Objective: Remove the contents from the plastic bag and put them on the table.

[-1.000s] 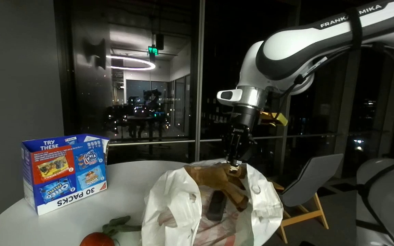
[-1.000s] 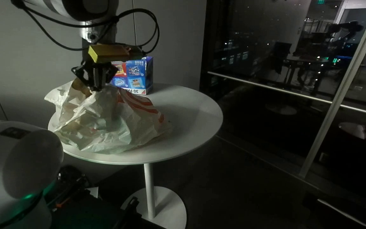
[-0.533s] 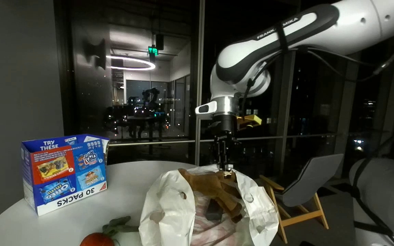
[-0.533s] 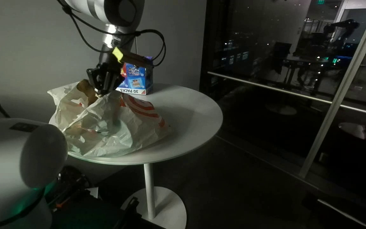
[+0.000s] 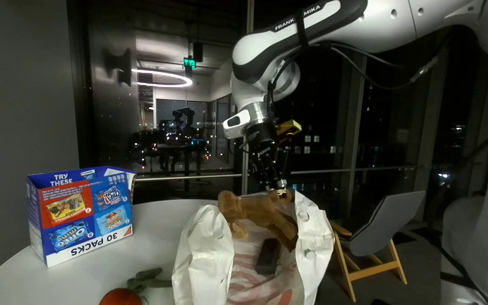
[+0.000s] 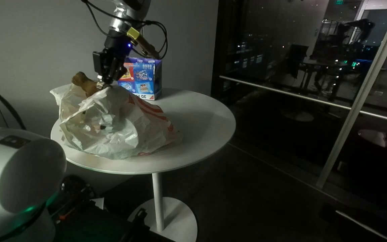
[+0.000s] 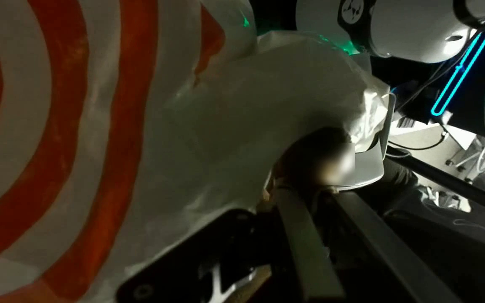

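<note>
Up and left goes the black metal claw (image 5: 278, 189) since the earlier frame, lifting the long, soft-looking, tan-brown thing (image 5: 256, 208). Its round end now pokes out of the thin, white plastic bag with red-orange print (image 6: 119, 124), so I think it is coming out well. The claw pinches its upper right part tight. In an exterior view the brown thing is just below the frame's middle: its long way slants from upper left, where the round end points, to lower right, inside the bag's mouth. It must yet reach the round white table (image 5: 155, 228).
</note>
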